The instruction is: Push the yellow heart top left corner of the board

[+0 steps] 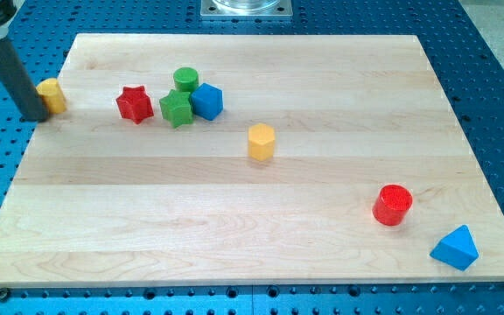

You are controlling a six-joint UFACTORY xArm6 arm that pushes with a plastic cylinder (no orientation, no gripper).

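Note:
The yellow heart (52, 94) lies near the board's left edge, toward the view's top left. My tip (37, 115) stands at the board's left edge, touching or almost touching the heart's lower left side. The dark rod slants up to the view's top left corner.
A red star (135, 103), a green star (176, 108), a green cylinder (185, 80) and a blue cube (206, 101) cluster right of the heart. A yellow hexagon (262, 141) sits mid-board. A red cylinder (393, 205) and blue triangle (456, 248) lie bottom right. The wooden board (234, 227) rests on a blue perforated table.

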